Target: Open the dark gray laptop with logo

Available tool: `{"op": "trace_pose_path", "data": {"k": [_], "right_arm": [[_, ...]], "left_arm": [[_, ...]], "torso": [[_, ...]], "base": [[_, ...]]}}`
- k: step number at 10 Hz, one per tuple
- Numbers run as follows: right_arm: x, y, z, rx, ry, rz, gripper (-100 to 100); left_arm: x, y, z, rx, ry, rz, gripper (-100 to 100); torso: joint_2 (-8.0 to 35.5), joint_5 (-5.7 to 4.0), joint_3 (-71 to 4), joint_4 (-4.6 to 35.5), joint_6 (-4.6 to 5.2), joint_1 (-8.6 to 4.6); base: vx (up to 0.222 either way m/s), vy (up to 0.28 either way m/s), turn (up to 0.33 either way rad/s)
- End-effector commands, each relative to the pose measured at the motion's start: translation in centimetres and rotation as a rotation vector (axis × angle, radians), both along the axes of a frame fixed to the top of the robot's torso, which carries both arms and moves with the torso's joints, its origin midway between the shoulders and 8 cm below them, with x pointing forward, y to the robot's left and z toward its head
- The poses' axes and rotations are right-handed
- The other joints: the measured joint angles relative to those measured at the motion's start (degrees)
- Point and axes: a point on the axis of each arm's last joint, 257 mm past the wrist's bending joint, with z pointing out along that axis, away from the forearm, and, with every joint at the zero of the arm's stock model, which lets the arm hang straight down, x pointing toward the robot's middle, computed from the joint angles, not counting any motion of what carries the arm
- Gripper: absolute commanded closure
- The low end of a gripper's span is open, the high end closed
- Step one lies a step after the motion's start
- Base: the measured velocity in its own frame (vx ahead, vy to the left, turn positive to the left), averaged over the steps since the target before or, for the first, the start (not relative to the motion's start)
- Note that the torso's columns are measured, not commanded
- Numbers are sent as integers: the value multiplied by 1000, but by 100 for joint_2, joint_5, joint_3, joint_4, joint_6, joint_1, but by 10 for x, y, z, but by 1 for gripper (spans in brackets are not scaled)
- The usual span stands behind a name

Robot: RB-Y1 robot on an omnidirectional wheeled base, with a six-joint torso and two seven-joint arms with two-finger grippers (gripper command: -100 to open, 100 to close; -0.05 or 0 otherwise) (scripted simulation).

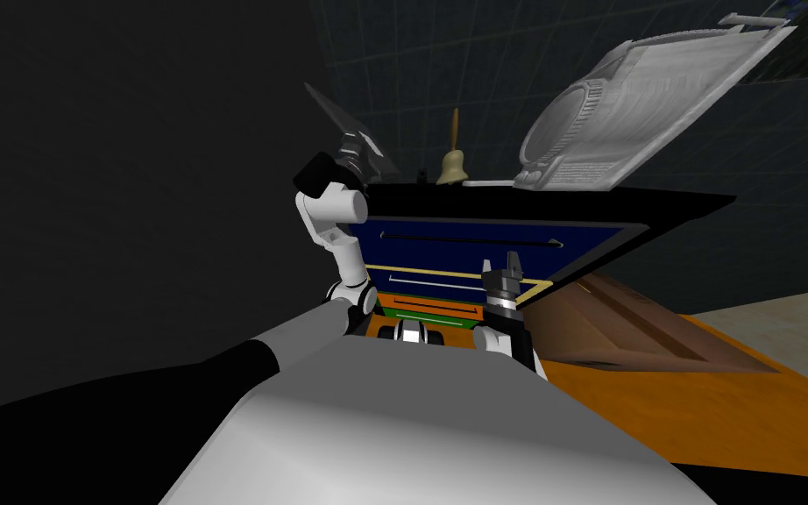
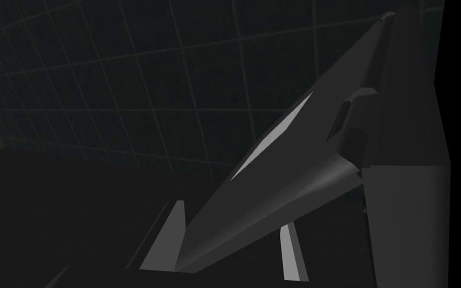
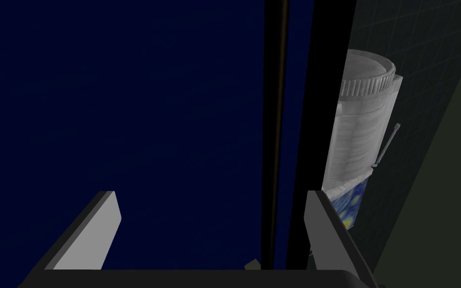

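Left claw [image 2: 232,215] clenched on thin, flat dark grey laptop [image 2: 294,150] lid, tilted up, long edge running away; right claw [image 3: 210,194] released before navy drawer front [image 3: 124,100].

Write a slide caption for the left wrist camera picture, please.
Left hand pinching the edge of a partly raised dark grey laptop lid, against a dim gridded wall.

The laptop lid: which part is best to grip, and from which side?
Grip the laptop lid at its thin free edge, coming from the side opposite the hinge: it is a flat slab, tilted up, and the fingers of the left gripper flank it.
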Motion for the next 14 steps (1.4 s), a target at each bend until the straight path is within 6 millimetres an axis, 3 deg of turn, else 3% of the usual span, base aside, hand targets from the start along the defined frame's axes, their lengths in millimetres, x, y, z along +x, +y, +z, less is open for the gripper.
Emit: {"op": "trace_pose_path", "data": {"k": [1,3,4,7,8,9,14], "right_arm": [[0,0,0,0,0,0,0],[0,0,0,0,0,0,0],[0,0,0,0,0,0,0],[0,0,0,0,0,0,0],[0,0,0,0,0,0,0],[0,0,0,0,0,0,0],[0,0,0,0,0,0,0]], "left_arm": [[11,6,18,-15,-41,-14,100],[33,3,-2,-10,18,-15,100],[30,14,25,-36,-45,-26,100],[60,11,-2,-32,28,-29,100],[57,23,25,-63,-33,-40,100],[52,15,20,-48,1,-35,-100],[35,15,48,-48,1,-34,-100]], "torso": [[13,0,5,7,-7,-9],[7,-4,4,3,2,-11],[-10,-1,-8,-6,0,-4],[5,-2,3,2,0,-5],[-6,2,-4,-7,-1,1],[8,1,3,2,-8,-7],[-2,-1,-4,1,-5,-6]], "base": [[-66,-54,58],[-23,-17,-4],[-70,-52,62],[-32,-33,19],[-50,-39,69],[-10,-28,31],[47,7,-9]]}}
